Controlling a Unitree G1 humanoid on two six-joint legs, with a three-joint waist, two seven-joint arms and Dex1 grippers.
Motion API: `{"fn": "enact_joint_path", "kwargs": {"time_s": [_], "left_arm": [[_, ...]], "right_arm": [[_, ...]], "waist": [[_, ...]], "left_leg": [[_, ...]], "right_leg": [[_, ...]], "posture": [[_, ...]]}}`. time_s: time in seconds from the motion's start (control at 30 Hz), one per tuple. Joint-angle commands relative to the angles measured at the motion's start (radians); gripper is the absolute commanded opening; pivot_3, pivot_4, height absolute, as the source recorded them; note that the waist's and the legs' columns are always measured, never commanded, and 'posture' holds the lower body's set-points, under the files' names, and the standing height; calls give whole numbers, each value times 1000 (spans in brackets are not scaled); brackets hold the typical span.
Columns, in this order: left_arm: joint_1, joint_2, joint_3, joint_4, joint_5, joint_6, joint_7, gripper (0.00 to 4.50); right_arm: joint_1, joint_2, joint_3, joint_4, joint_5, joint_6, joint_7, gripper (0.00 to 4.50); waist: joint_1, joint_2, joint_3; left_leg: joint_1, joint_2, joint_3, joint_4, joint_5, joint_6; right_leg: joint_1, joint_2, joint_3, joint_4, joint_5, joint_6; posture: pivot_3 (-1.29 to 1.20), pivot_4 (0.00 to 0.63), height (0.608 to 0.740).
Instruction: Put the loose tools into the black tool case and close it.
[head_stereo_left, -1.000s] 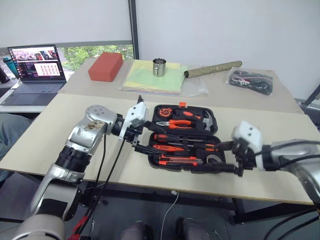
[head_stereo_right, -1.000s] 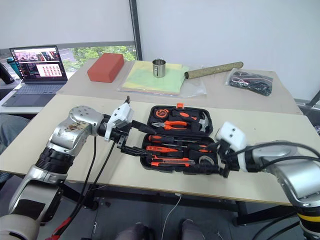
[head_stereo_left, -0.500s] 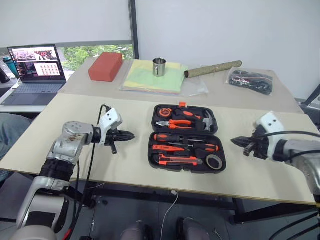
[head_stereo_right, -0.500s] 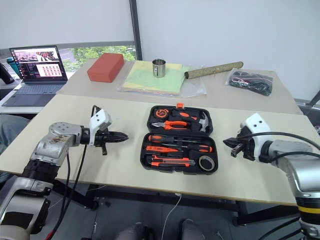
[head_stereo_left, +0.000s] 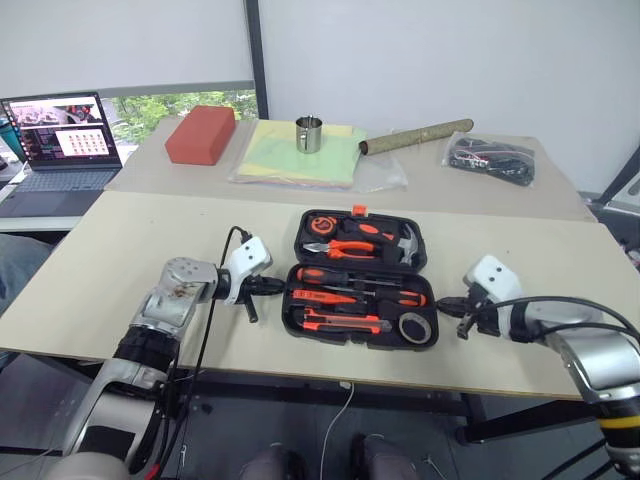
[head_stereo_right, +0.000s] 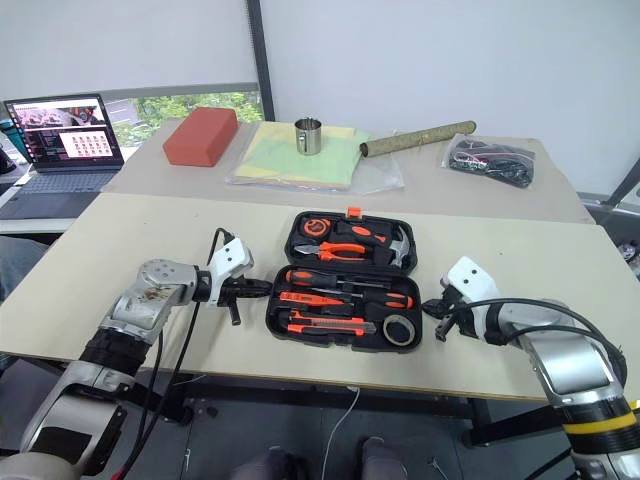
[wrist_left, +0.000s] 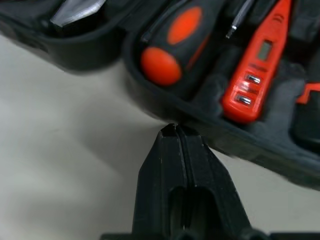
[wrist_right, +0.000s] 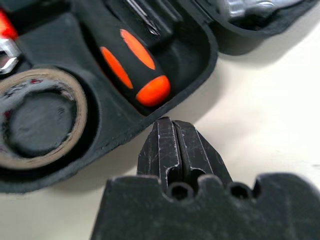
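Black tool case (head_stereo_left: 362, 279) lies open, no legible labels; left gripper (wrist_left: 175, 131) and right gripper (wrist_right: 170, 125) closed, empty.

Flat black plastic clamshell tool case (head_stereo_left: 362, 330) lies open mid-table, bare tabletop on both flanks. Closed left gripper (head_stereo_left: 282, 287) sits at its left edge, closed right gripper (head_stereo_left: 443, 304) at its right edge. Behind: red brick-shaped block (head_stereo_left: 200, 135), steel cup (head_stereo_left: 309, 133), well apart.
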Motion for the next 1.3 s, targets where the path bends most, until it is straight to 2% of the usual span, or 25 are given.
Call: {"fn": "enact_joint_path", "kwargs": {"time_s": [0.03, 0.2, 0.4, 0.53, 0.57, 0.6, 0.63, 0.7, 0.73, 0.77, 0.8, 0.83, 0.87, 0.9, 0.97, 1.03, 1.13, 1.17, 1.23, 1.3], "left_arm": [[23, -5, -34, -138, -66, 33, -102, 51], [67, 11, -25, -204, -73, 68, -121, 51], [52, 32, 22, -128, -35, 56, -42, 51], [20, 44, 62, -71, -48, 57, -15, 51], [4, 40, 73, -48, -50, 56, 0, 51], [-12, 34, 83, -26, -51, 59, 13, 51], [-32, 24, 94, -2, -57, 67, 26, 51], [-70, 6, 105, 36, -66, 83, 39, 51], [-89, -5, 106, 54, -68, 90, 44, 51], [-105, -15, 106, 71, -68, 95, 48, 51], [-126, -29, 106, 93, -65, 101, 57, 51], [-145, -43, 105, 117, -61, 103, 66, 51], [-170, -59, 106, 147, -54, 109, 81, 51], [-192, -73, 106, 176, -48, 110, 93, 51], [-235, -92, 109, 240, -33, 100, 120, 51], [-273, -98, 114, 308, -24, 81, 140, 51], [-296, -84, 120, 353, -28, 62, 119, 51], [-301, -81, 130, 363, -37, 72, 116, 297], [-322, -82, 162, 385, -63, 123, 126, 773], [-347, -89, 186, 415, -78, 159, 146, 1516]], "right_arm": [[43, 10, -23, -132, 54, 3, 25, 0], [116, 15, -64, -202, 43, 28, -12, 0], [153, 88, -191, -244, 68, 98, -132, 0], [147, 149, -276, -272, 111, 209, -219, 0], [157, 155, -286, -288, 123, 218, -222, 0], [167, 159, -292, -302, 131, 221, -225, 0], [177, 163, -297, -313, 134, 222, -232, 0], [181, 173, -302, -314, 131, 215, -256, 0], [173, 173, -296, -304, 117, 200, -271, 0], [160, 172, -289, -289, 105, 190, -283, 0], [134, 174, -283, -266, 100, 193, -299, 0], [106, 175, -278, -244, 97, 198, -310, 0], [71, 178, -273, -217, 100, 202, -318, 0], [39, 180, -267, -192, 102, 206, -322, 0], [-26, 180, -246, -140, 99, 208, -325, 0], [-96, 176, -213, -81, 81, 190, -326, 0], [-174, 159, -151, -6, 46, 158, -307, 0], [-197, 164, -141, 15, 42, 154, -307, 0], [-263, 189, -129, 75, 35, 171, -334, 593], [-310, 209, -125, 123, 31, 178, -352, 1161]], "waist": [[0, 0, 0], [1, 0, 0], [11, 0, 0], [14, -2, -1], [25, -5, -2], [29, -5, -2], [31, -7, -2], [26, -8, -2], [19, -10, -2], [12, -8, -2], [7, -8, -2], [4, -8, -1], [-3, -8, -1], [-7, -9, -1], [-7, -10, 0], [-6, -12, 1], [-6, -13, 1], [-6, -13, 1], [-7, -13, 1], [-6, -13, 1]], "left_leg": [[0, 0, 0, 0, 0, 0], [0, 0, 0, 0, -2, -3], [0, 0, 0, 0, -3, -6], [0, 0, 0, 0, -3, -8], [7, 7, 23, -3, -3, -12], [15, 20, 67, -14, -5, -15], [21, 25, 88, -20, -3, -18], [40, 36, 140, -38, 1, -26], [49, 40, 156, -43, 0, -32], [60, 39, 163, -47, 0, -38], [51, 30, 117, -42, -1, -52], [48, 12, 56, -37, -1, -50], [48, 1, 16, -30, 1, -37], [45, 5, 9, -24, 0, -35], [43, 5, 7, -24, 0, -31], [43, 4, 6, -24, -3, -25], [42, 3, 5, -24, -2, -25], [41, 3, 6, -24, -2, -26], [38, 3, 6, -24, -2, -25], [30, 2, 6, -19, -2, -25]], "right_leg": [[0, 0, 0, 0, 0, 0], [0, -1, 0, -1, 0, 0], [0, -2, 2, 0, 0, 0], [0, -2, 3, 0, 2, -1], [-16, 0, 11, 6, -1, -13], [-26, -10, 16, 15, 3, -28], [-32, -19, 15, 17, 4, -29], [-37, -25, 13, 17, 9, -38], [-41, -25, 14, 17, 11, -41], [-35, -23, 24, 14, 13, -47], [-24, -19, 32, 11, 14, -47], [-12, -14, 29, 10, 14, -45], [-4, -8, 21, 9, 15, -40], [-2, -5, 12, 6, 12, -30], [-6, 1, 8, -1, 19, -20], [-4, 4, 8, -1, 19, -19], [-4, 3, 8, -2, 19, -19], [-5, 3, 8, -2, 19, -20], [-7, 3, 8, -3, 19, -20], [-12, 3, 7, -2, 19, -21]], "posture": [[0, 150, 740], [0, 150, 740], [0, 150, 740], [0, 150, 740], [0, 150, 740], [0, 150, 740], [0, 150, 740], [0, 150, 740], [0, 150, 740], [0, 150, 740], [0, 150, 740], [0, 150, 740], [0, 150, 740], [0, 150, 740], [0, 150, 740], [0, 150, 740], [0, 150, 740], [0, 150, 740], [0, 150, 740], [0, 150, 740]]}}
